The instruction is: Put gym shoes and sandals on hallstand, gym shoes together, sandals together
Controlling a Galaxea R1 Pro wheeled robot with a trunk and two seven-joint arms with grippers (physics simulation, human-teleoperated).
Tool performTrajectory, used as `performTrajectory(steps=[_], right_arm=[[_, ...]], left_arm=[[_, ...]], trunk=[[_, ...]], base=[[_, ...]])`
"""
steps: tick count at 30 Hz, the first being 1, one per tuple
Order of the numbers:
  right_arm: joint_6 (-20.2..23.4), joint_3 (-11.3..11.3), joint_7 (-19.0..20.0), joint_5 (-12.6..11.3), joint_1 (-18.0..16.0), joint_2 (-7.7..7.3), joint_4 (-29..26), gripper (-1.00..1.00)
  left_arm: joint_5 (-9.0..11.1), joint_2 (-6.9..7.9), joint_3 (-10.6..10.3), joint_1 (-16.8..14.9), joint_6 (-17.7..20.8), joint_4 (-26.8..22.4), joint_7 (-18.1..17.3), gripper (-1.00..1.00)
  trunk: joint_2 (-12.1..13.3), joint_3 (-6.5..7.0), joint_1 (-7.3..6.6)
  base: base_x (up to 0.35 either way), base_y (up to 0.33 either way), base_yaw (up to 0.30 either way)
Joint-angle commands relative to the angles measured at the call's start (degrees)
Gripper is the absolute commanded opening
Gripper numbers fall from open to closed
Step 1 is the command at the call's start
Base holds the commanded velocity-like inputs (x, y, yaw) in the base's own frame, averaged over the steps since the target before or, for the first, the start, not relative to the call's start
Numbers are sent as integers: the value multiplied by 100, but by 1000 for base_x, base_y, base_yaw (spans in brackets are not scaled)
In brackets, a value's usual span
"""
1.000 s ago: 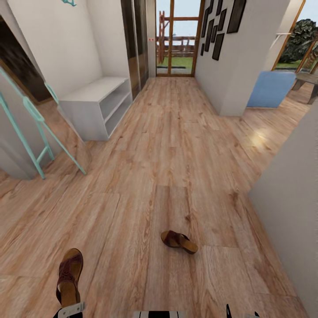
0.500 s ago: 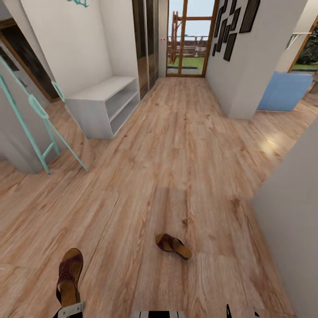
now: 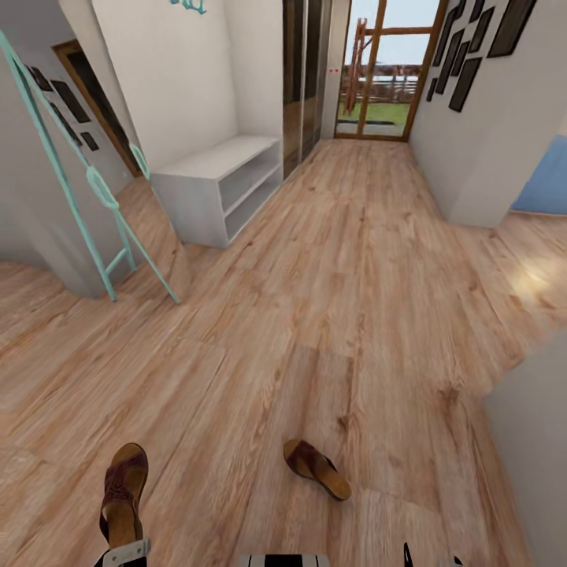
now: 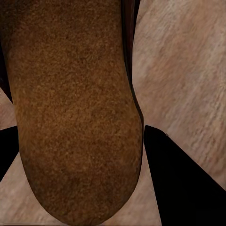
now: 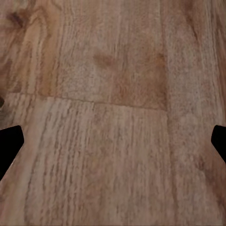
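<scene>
One brown sandal [image 3: 123, 492] hangs at the head view's lower left, with my left gripper [image 3: 124, 551] shut on its heel end. In the left wrist view its tan sole [image 4: 75, 108] sits between the two black fingers [image 4: 183, 183]. The second sandal [image 3: 316, 468] lies on the wood-plank corridor floor [image 3: 331, 299], just ahead and between my arms. My right gripper [image 5: 113, 141] is open over bare planks, and its tips [image 3: 431, 561] peek in at the head view's lower edge. The pale grey hallstand [image 3: 220, 185] stands against the left wall further ahead. The gym shoes are out of view.
A teal-framed leaning stand [image 3: 102, 197] rests against the left wall before the hallstand. A grey wall corner [image 3: 535, 441] juts in close on the right. A white wall with black picture frames [image 3: 488, 118] lines the far right, and a glass door [image 3: 378, 79] ends the corridor.
The camera has turned left and moved forward, so the whole scene shifted right in the picture. The floor sandal now sits lower in view. The held sandal stays in my left gripper.
</scene>
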Motion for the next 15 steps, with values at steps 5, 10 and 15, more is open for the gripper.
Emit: performTrajectory(steps=[5,10,15], right_arm=[[-20,16,14,-51,-1,-1,2,100],[-20,17,14,-51,-1,-1,3,100],[-20,17,14,-51,-1,-1,3,100]], left_arm=[[36,7,-19,-4,-17,5,11,-100],[36,11,-19,-4,-17,5,11,-100],[36,10,-19,-4,-22,3,11,-100]], trunk=[[-1,-4,0],[-1,6,0],[-1,31,0]], base=[[58,-41,278],[9,-6,276],[35,-18,239]])
